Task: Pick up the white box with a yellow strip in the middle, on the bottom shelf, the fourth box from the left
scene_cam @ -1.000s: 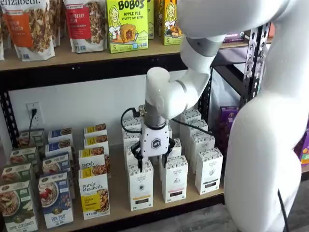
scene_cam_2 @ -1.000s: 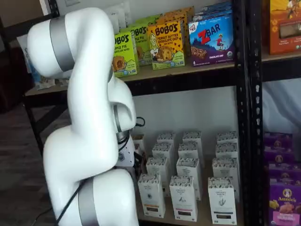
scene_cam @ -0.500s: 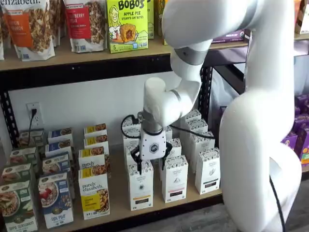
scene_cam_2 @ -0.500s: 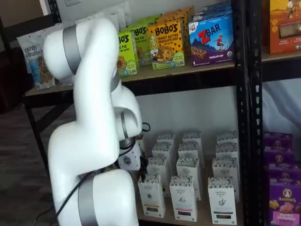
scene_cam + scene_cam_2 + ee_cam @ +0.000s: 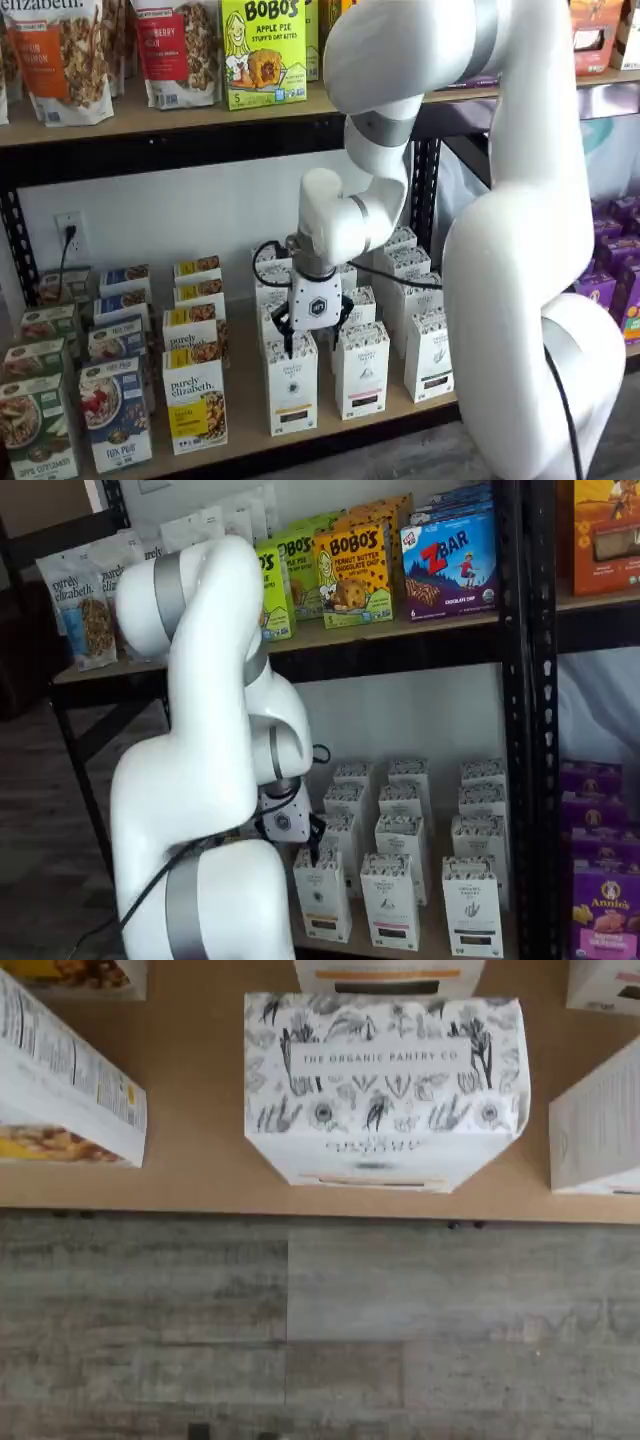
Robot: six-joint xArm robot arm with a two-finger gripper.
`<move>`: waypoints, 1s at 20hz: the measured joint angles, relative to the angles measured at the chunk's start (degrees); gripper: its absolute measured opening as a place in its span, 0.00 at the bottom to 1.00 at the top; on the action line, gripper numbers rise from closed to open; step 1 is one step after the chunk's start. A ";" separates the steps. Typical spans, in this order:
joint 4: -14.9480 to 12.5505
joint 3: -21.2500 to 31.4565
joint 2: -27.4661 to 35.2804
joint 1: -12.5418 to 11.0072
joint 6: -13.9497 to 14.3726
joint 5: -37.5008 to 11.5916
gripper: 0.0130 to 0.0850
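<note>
In a shelf view the gripper (image 5: pixel 311 338) hangs at centre frame, its black jaws spread with a gap between them, just above the top of the white box (image 5: pixel 291 385). That box stands at the front edge of the bottom shelf (image 5: pixel 240 440), lower centre. The wrist view shows its speckled top (image 5: pixel 383 1065) beside a cereal box (image 5: pixel 66 1080), above grey floor (image 5: pixel 320 1330).

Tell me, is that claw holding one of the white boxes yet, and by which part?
Nothing is held yet. The gripper hangs open just above the white box at the front of the bottom shelf, fingers spread over its top.
</note>
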 joint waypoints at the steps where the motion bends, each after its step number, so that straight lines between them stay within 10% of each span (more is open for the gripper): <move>1: -0.03 -1.12 0.97 -0.24 -0.19 0.16 1.00; 9: 2.58 -7.06 6.65 -0.47 -3.05 -1.63 1.00; 20: -4.17 -15.29 12.45 -1.47 2.43 1.34 1.00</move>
